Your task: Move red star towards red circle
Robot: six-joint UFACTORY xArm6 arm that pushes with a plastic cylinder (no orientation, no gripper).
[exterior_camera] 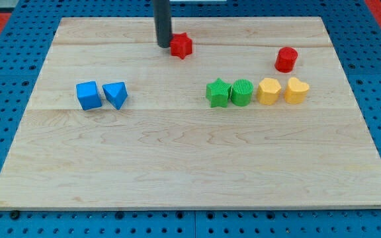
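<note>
No pincer, only rod: tip (163,45) touches red star (182,45) on left, ready to push right toward red circle (286,59)

surface: pale wooden board (177,165) | surround: blue perforated panel (5,106) | corners: red at the view's top

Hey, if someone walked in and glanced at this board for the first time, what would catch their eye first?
Probably the dark rod coming down at the view's top, with my tip right beside the red star, on its left. Next, the row at the right: green star, green circle and two yellow blocks, with the red circle just above them. Two blue blocks sit together at the left.
</note>
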